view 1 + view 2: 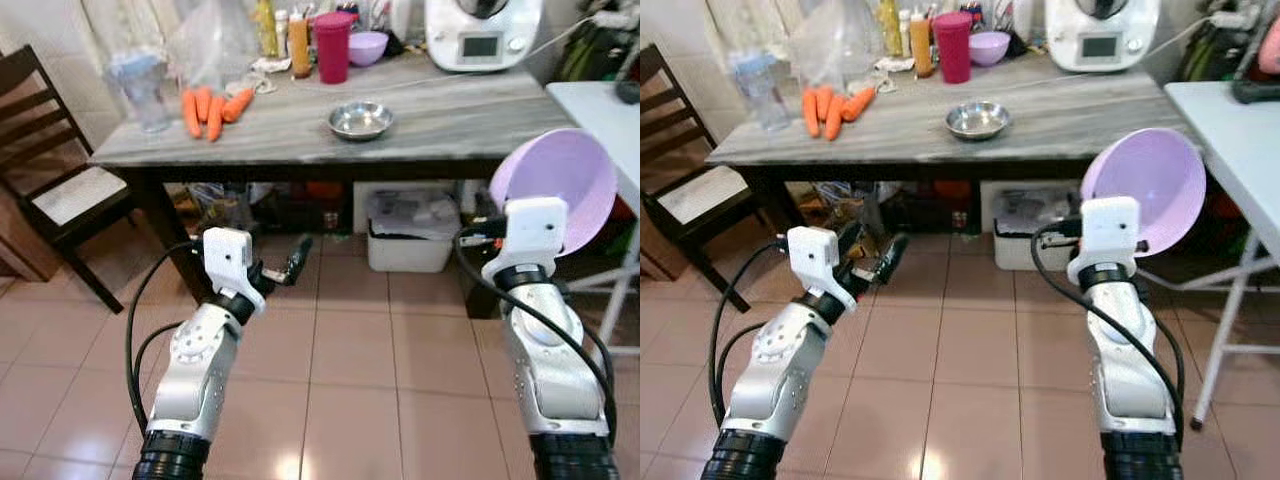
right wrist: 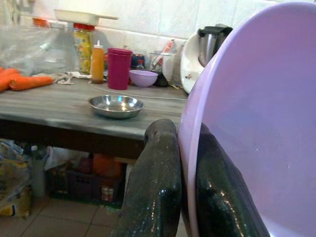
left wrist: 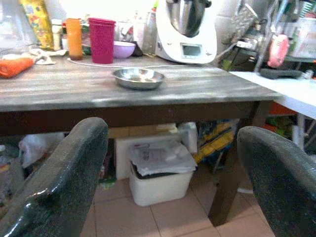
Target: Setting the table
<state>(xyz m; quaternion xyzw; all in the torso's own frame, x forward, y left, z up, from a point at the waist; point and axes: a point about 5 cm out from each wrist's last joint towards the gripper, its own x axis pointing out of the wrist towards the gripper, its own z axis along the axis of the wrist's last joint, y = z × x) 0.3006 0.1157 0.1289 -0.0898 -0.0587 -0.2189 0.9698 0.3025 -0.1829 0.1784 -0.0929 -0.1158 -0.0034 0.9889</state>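
Observation:
My right gripper (image 2: 181, 187) is shut on the rim of a large lilac plastic bowl (image 1: 560, 180), held tilted on edge in front of the table's right end, above tabletop height. The bowl (image 2: 256, 128) looms close in the right wrist view. My left gripper (image 1: 296, 262) is open and holds nothing, a little above tabletop height before the table; its two black fingers (image 3: 64, 182) stand wide apart. On the grey wooden table (image 1: 450, 120) sits a small steel bowl (image 1: 360, 119), with a smaller lilac bowl (image 1: 367, 46) and a magenta cup (image 1: 332, 46) at the back.
Several carrots (image 1: 210, 108), a plastic jug (image 1: 145, 88), bottles and a white kitchen machine (image 1: 482, 32) stand on the table. A dark chair (image 1: 60, 190) is at the left, a white folding table (image 1: 605, 110) at the right. A white bin (image 1: 410, 235) sits underneath.

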